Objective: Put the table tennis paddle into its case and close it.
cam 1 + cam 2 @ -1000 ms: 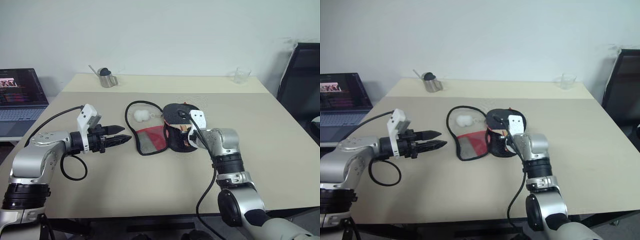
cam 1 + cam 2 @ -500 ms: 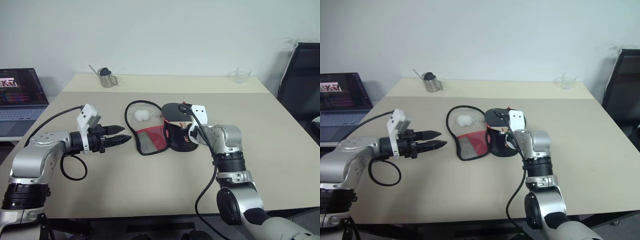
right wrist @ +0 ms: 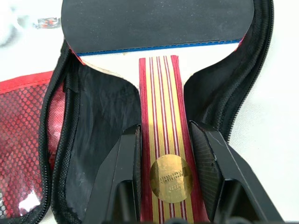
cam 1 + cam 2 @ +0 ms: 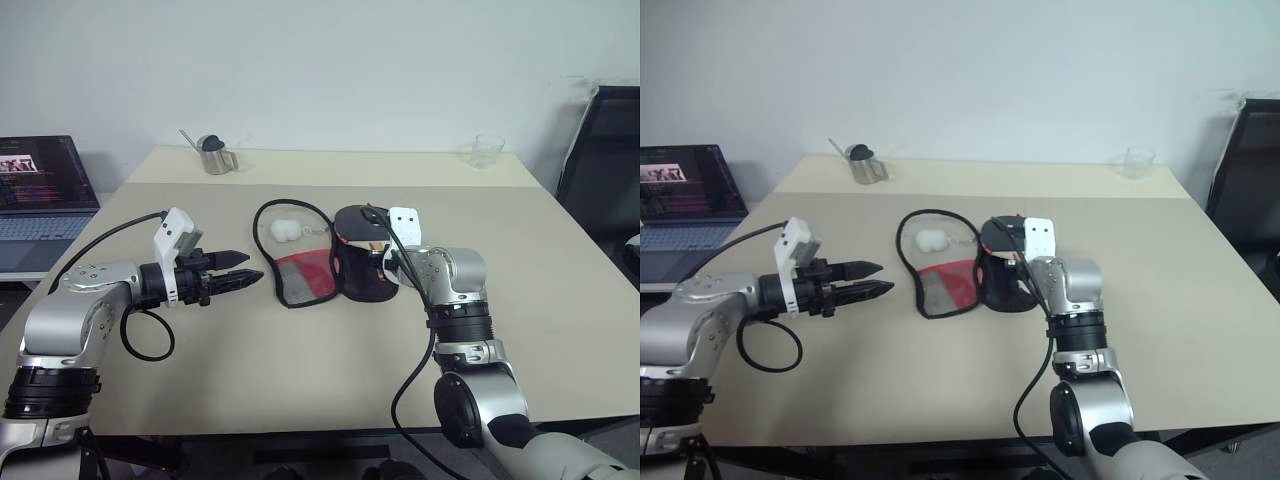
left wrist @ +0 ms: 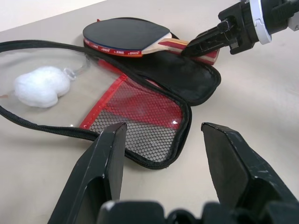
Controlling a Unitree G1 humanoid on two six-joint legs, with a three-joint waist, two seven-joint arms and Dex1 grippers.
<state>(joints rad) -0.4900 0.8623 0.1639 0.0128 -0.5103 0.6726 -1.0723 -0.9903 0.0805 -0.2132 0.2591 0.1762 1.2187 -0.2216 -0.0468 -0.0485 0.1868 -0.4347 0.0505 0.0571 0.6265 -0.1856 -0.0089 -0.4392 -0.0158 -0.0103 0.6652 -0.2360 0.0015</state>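
The table tennis paddle (image 3: pixel 159 23) has a black blade and a red and yellow striped handle (image 3: pixel 161 107). My right gripper (image 3: pixel 163 135) is shut on that handle, one finger on each side. The paddle lies over the black half of the case (image 5: pixel 140 112), which is unzipped and spread flat at mid-table (image 4: pixel 305 280). Its red mesh panel faces up, and its white ball charm (image 4: pixel 283 229) rests inside the zip loop. My left gripper (image 4: pixel 245 270) hovers open to the left of the case, pointing at it, with nothing between its fingers.
A metal cup (image 4: pixel 213 157) stands at the back left and a clear glass (image 4: pixel 486 150) at the back right. An open laptop (image 4: pixel 40 190) sits off the table's left side. A black chair (image 4: pixel 600 170) stands at the right.
My right wrist has turned a little, swinging the paddle slightly to the right over the case. The left arm has stayed still.
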